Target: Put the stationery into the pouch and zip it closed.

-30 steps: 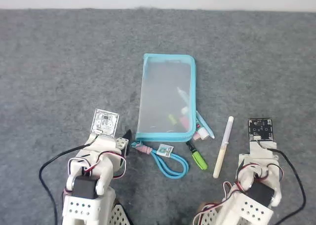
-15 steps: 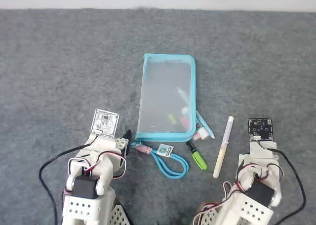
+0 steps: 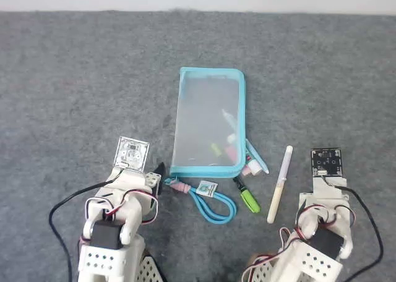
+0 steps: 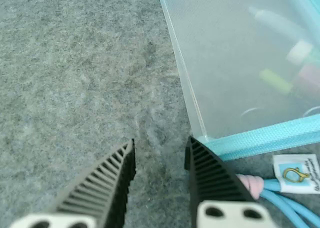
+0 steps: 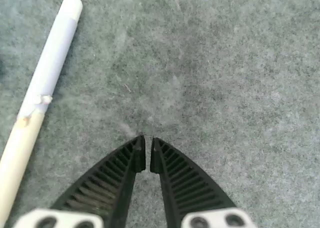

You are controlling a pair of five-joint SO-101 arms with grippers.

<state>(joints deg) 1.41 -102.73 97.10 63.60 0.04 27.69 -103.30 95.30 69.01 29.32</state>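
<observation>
At the table's near edge, I have my left arm folded low, its left gripper [image 4: 160, 144] parted about halfway and empty, aimed at the near left corner of the translucent blue-trimmed pouch [image 3: 206, 118] in mid-table. The pouch's blue wrist strap [image 3: 215, 209] trails toward the near edge. A green highlighter [image 3: 249, 198] pokes from the pouch's near right corner; a white marker [image 3: 279, 184] lies apart, just right of it. The right gripper [image 5: 147, 142], folded back likewise, is pinched nearly closed on nothing, beside that marker.

High camera overhead, whole table [image 3: 62, 78]; wrist cameras close, low; left shares pouch [image 4: 240, 63] corner, right shares pen [image 5: 45, 73].
</observation>
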